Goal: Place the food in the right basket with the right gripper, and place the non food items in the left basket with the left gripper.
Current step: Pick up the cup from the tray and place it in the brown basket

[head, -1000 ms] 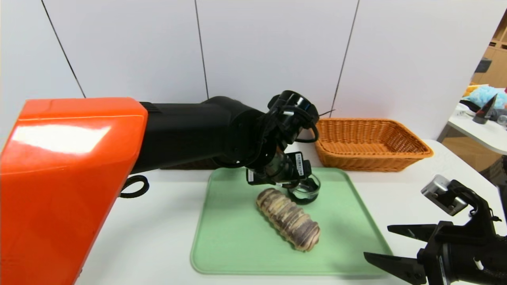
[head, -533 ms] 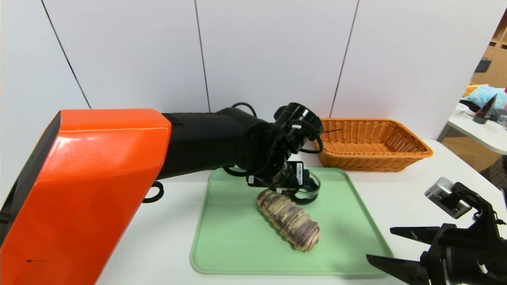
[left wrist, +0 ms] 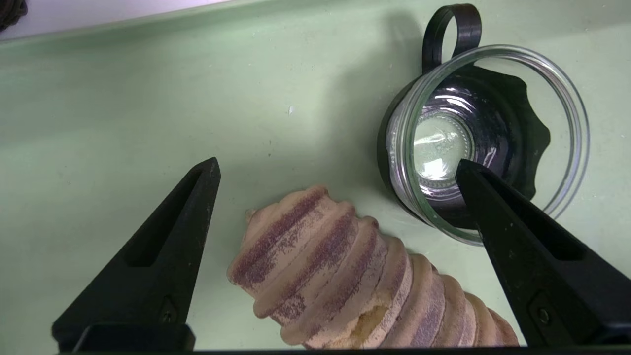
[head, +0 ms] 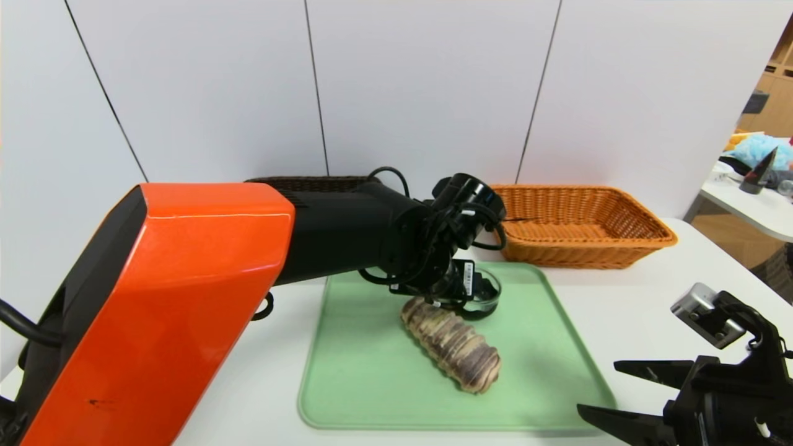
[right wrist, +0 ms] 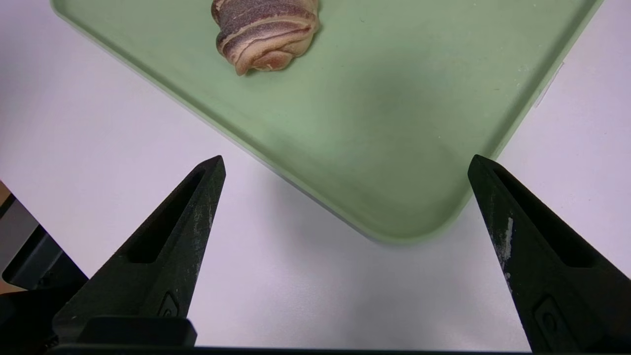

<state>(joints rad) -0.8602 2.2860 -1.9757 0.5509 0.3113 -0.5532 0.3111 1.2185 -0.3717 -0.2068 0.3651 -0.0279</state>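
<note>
A ridged, brown-and-purple striped bread roll (head: 450,344) (left wrist: 345,276) lies slantwise on the green tray (head: 372,371). A glass cup (head: 480,297) (left wrist: 434,143) with a black base and ring handle stands upright beside the roll's far end. My left gripper (left wrist: 337,164) hangs open just above them: one fingertip over the cup's mouth, the other over bare tray beyond the roll's end. Off the tray's near right corner, my right gripper (head: 598,387) (right wrist: 346,159) is open and holds nothing. The roll (right wrist: 266,29) shows far ahead of it.
The orange wicker basket (head: 619,248) stands behind the tray at the right. A dark wicker basket's rim (head: 310,181) shows behind my left arm; the rest of it is hidden. White table surrounds the tray (right wrist: 394,98). A side table with clutter is at far right.
My left arm has swung lower over the tray's far end, uncovering the dark basket's rim behind it. The right gripper has barely moved. Roll and cup have not moved.
</note>
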